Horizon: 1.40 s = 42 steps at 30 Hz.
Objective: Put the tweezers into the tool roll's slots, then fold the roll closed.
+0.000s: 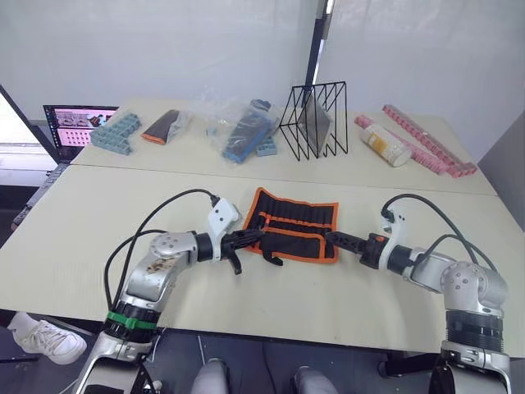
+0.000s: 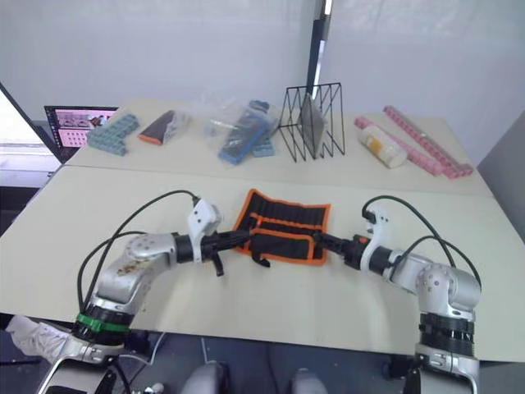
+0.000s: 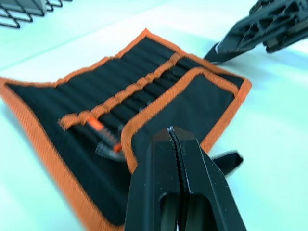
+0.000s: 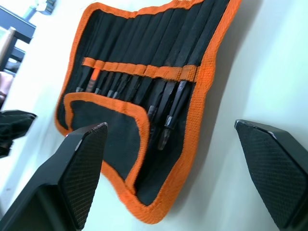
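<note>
Nearest, left gripper (image 1: 244, 239) pinched tight with nothing between its fingers, tip at the tool roll's (image 1: 296, 223) left edge; right gripper (image 1: 338, 239) spread wide, empty, just off the roll's right edge. Between them, roll lying open and flat on the table (image 1: 344, 287), tweezers (image 4: 166, 108) tucked in the slots (image 4: 144, 70) under the orange stripe. Farther back, wire rack (image 1: 315, 120), bagged pouch (image 1: 244, 131), white bottle (image 1: 385, 144).

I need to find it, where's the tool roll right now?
The tool roll lies open on the near table, centred between the left gripper and right gripper.
</note>
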Available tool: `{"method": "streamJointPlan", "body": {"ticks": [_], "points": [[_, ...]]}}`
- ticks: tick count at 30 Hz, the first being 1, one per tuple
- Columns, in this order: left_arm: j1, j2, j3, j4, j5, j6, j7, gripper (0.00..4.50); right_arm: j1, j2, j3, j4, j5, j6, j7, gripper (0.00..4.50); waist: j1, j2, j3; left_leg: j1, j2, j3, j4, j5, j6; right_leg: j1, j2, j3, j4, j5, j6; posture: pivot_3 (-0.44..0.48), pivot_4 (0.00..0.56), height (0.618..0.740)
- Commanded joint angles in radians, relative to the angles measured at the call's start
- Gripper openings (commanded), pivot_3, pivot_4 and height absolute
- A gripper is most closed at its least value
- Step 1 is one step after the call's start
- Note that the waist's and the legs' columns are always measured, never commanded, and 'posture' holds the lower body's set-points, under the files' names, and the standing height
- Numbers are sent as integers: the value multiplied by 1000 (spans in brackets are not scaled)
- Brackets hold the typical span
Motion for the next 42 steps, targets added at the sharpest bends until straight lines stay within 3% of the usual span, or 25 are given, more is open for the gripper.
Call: {"method": "streamJointPlan", "body": {"ticks": [1, 9, 12, 24, 33, 42], "points": [[22, 40, 54, -67, -36, 11, -4, 0, -23, 8, -27, 33, 33, 29, -9, 3634, 0, 0, 0, 0, 0, 0, 0, 0, 0, 0, 0, 0, 0, 0, 0, 0, 150, 713], [77, 89, 96, -109, -71, 24, 6, 0, -71, -3, -12, 113, 23, 4, 9, 840, 0, 0, 0, 0, 0, 0, 0, 0, 0, -1, 0, 1, 0, 0, 0, 0, 150, 713], [92, 94, 106, -137, -89, 35, 7, 0, -89, -4, -21, 110, 39, 12, 14, 33, 0, 0, 0, -1, 0, 0, 0, 0, 0, -1, 0, 1, 0, 0, 0, 0, 150, 713], [150, 116, 154, -203, -170, 55, 12, 0, -202, -135, 63, 27, 25, 23, 67, 33, 0, 1, 2, -2, 0, 1, 0, 0, 0, -3, 0, 1, 0, 0, 0, 0, 150, 713], [167, 120, 141, -217, -164, 52, 37, 0, -247, -61, 280, -104, -72, 23, -26, 33, -2, 1, 2, -3, 0, 1, 0, 0, 0, -4, 0, 2, 0, 0, 0, 0, 150, 713], [194, 126, 145, -247, -170, 58, 62, 0, -275, 47, 308, 0, -157, -13, -89, 33, 0, 2, 3, -4, 0, 1, -1, 0, 0, -5, 0, 2, 0, 0, 0, 0, 150, 713]]}}
